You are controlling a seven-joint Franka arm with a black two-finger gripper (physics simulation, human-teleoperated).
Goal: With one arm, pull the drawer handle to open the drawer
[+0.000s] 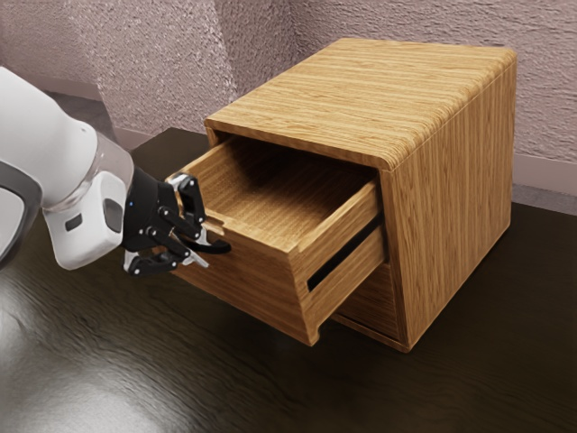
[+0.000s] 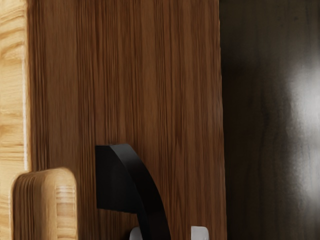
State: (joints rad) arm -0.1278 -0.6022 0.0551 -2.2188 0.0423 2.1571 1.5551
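The wooden drawer (image 1: 270, 244) stands pulled well out of the wooden cabinet (image 1: 433, 180), so its bare inside shows. A black curved handle (image 1: 215, 245) sits on the drawer front (image 2: 150, 100). My gripper (image 1: 185, 236) is at that front, with its fingers above and below the handle. In the wrist view the handle (image 2: 132, 195) runs down between two pale fingertips (image 2: 199, 233). One fingertip lies against the handle and a gap shows at the other, so the gripper is open around it.
The cabinet stands on a dark glossy table (image 1: 180, 379) that stretches toward the front and the exterior view's left. A rough grey wall (image 1: 135, 54) rises behind. The drawer's rounded wooden edge (image 2: 45, 205) shows close beside the handle.
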